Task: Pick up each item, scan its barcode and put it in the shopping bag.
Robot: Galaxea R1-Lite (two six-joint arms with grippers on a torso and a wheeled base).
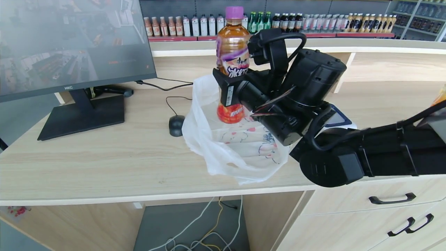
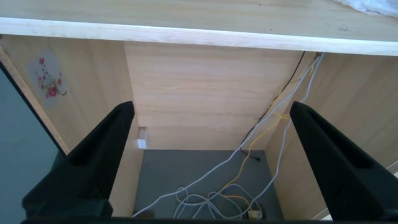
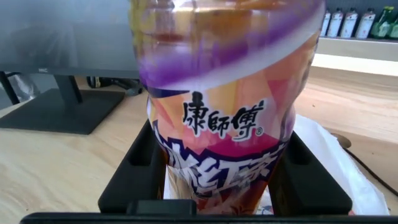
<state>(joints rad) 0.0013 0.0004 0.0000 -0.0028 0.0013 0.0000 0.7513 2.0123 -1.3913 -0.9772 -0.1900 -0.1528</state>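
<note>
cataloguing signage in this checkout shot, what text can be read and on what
bottle label: large brand characters, clear, but brand print is not quoted here
monitor bezel: small logo, same
monitor screen: red line, too blurred to read
shelf bottles: labels too small to read

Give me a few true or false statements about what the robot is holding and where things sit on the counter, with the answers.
1. The right gripper holds the bottle upright. True.
2. The bottle's cap is green. False: it is purple.
3. The bag sits on the counter, to the right of the mouse. True.
4. The left gripper is shut on a cable. False: it is open and holds nothing, in front of the counter's edge.
</note>
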